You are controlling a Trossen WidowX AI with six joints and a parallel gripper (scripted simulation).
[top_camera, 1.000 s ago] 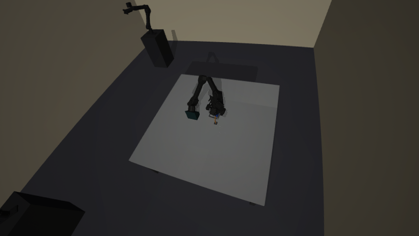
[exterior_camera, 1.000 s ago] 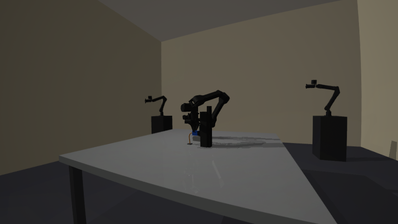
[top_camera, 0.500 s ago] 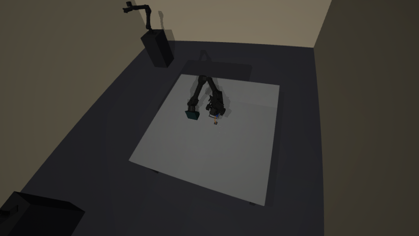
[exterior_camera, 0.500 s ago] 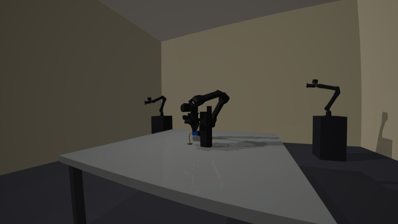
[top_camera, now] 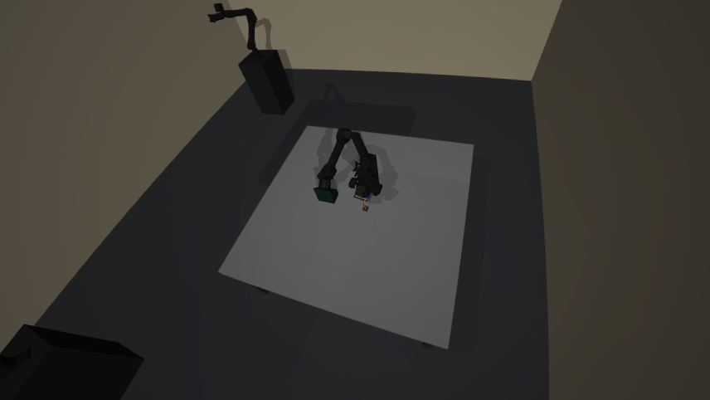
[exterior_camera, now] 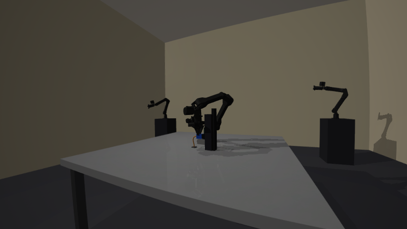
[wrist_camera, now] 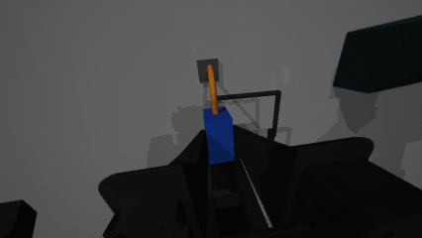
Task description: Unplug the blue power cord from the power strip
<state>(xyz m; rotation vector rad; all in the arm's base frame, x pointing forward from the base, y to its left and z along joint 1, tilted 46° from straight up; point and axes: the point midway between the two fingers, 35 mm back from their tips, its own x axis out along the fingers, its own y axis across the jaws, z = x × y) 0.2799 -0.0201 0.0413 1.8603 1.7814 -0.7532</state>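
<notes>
My gripper is shut on the blue plug, a finger on each side of it. The orange cord leaves the plug's outer end and bends down to a small dark square on the table. A tall dark upright block, seemingly the power strip, stands beside the plug in the exterior view. A short black part shows between them. Whether the plug sits in a socket cannot be told; my fingers and the dark parts hide that end.
A thin black frame stands beside the cord. The teal block is at my arm's base. A dark block corner shows at lower left in the wrist view. The white table lies beneath. Other arms stand on far pedestals.
</notes>
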